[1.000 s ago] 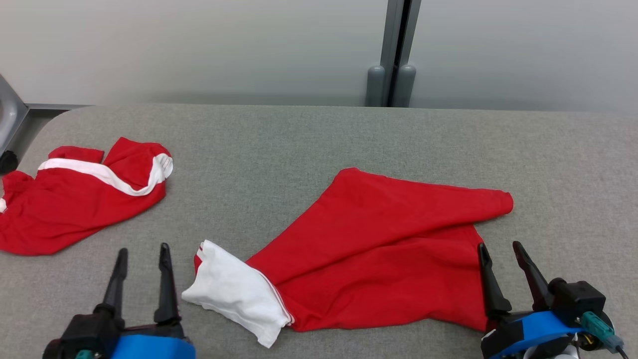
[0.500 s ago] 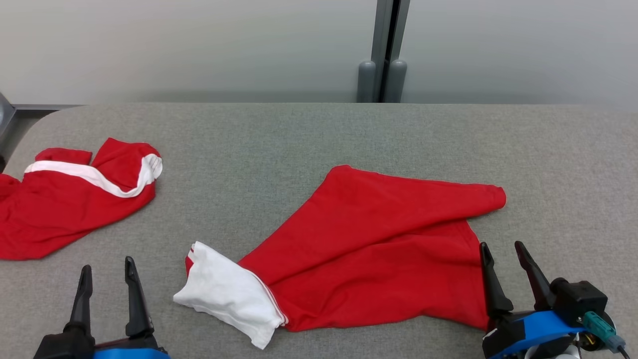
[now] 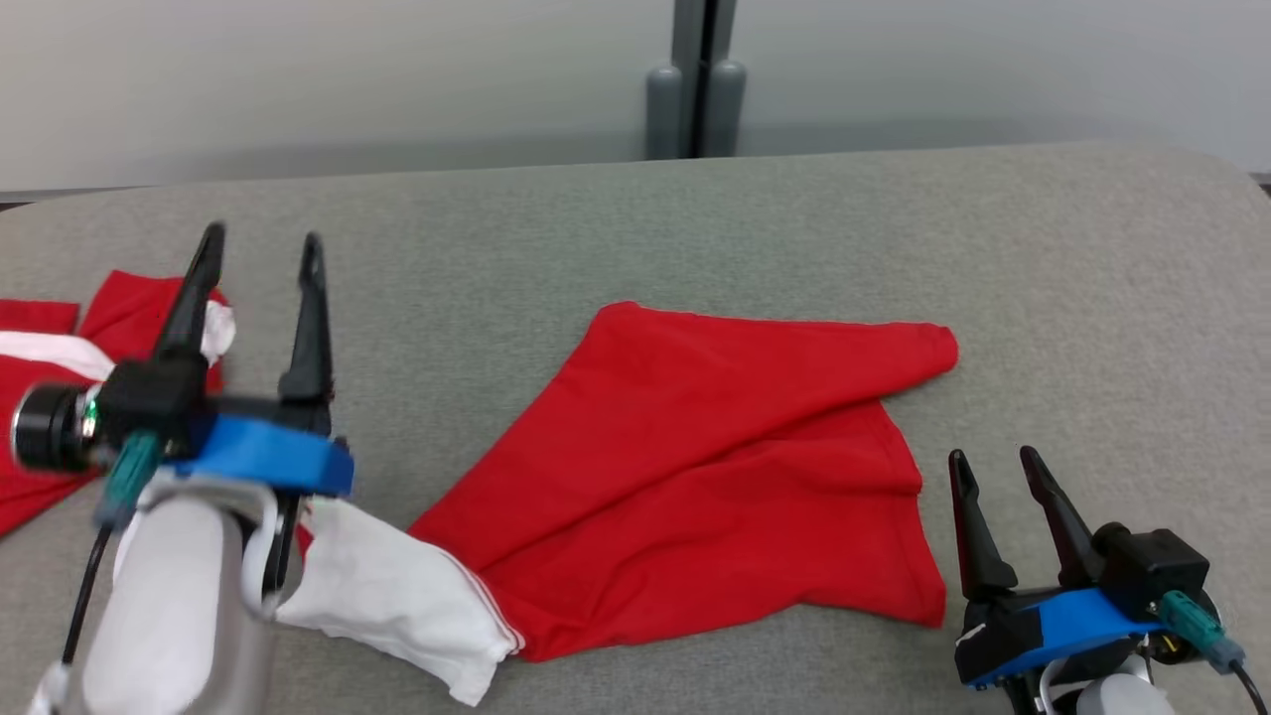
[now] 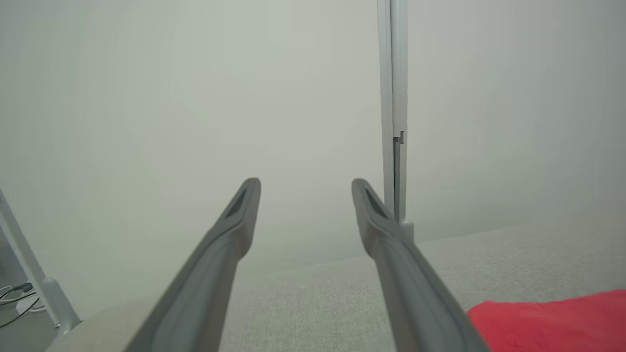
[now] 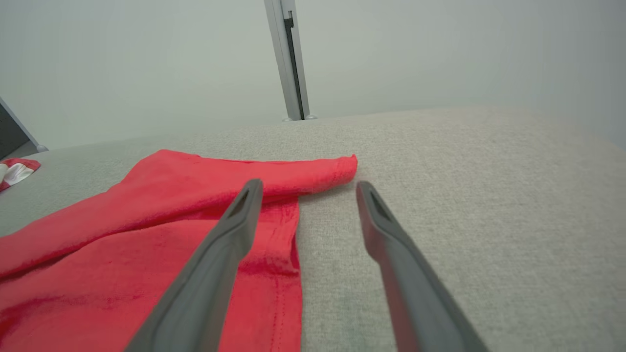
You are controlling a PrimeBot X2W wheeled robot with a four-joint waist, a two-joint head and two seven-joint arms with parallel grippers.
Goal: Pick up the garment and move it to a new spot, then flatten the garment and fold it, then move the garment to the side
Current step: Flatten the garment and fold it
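Left pincer (image 3: 261,236) risen, wide, empty | right pincer (image 3: 992,455) wide | garment (image 3: 715,437) on grey table (image 3: 695,218) | pale wall (image 3: 298,79) behind

garment (image 3: 695,427): red, white sleeve | second garment (image 3: 119,318): red, apparently white-striped | table (image 3: 1092,298): grey

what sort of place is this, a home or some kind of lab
Most likely a robot test lab, not a home: a grey cloth-covered table, bare pale partition walls joined by a metal post, and a red garment lying on the table.
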